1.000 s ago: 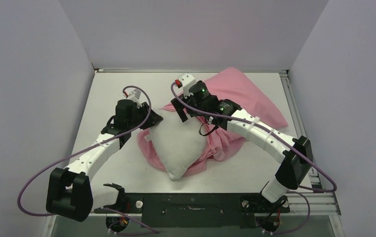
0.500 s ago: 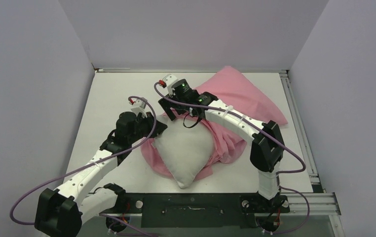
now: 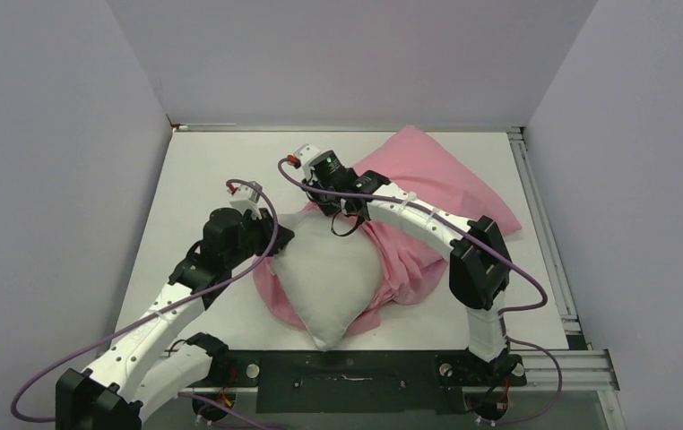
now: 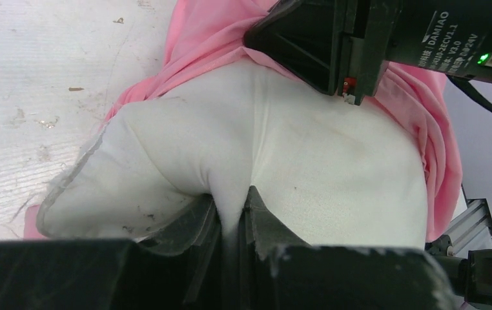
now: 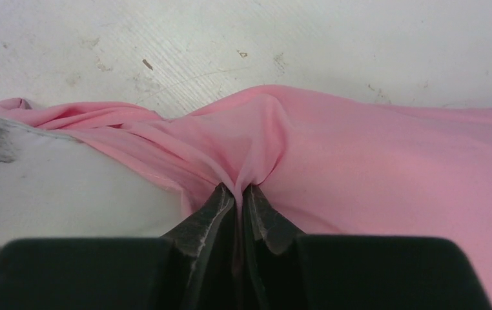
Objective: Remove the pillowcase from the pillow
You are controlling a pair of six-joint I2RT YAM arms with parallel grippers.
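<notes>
The white pillow point(image 3: 331, 279) lies mid-table with its near half bare; its far half stays inside the pink pillowcase point(image 3: 445, 175), which is bunched around its middle. My left gripper point(image 4: 235, 201) is shut on a pinch of the pillow's point(image 4: 334, 161) white fabric near its left corner; from above the left gripper point(image 3: 275, 238) sits at the pillow's left edge. My right gripper point(image 5: 239, 191) is shut on a fold of the pillowcase point(image 5: 372, 161) at its bunched rim, beside the bare pillow point(image 5: 56, 181). From above the right gripper point(image 3: 327, 208) sits at the pillow's far side.
The white table point(image 3: 221, 170) is walled on the left, back and right. A metal rail point(image 3: 544, 242) runs along the right edge. A black bar point(image 3: 347, 369) with the arm bases lines the near edge. The right arm's forearm point(image 3: 410, 215) crosses over the pillowcase.
The left gripper has shut on the pillow's fabric and pulled slightly toward the near left. The right gripper moved left along the pillowcase rim and has shut on the pink fold.
</notes>
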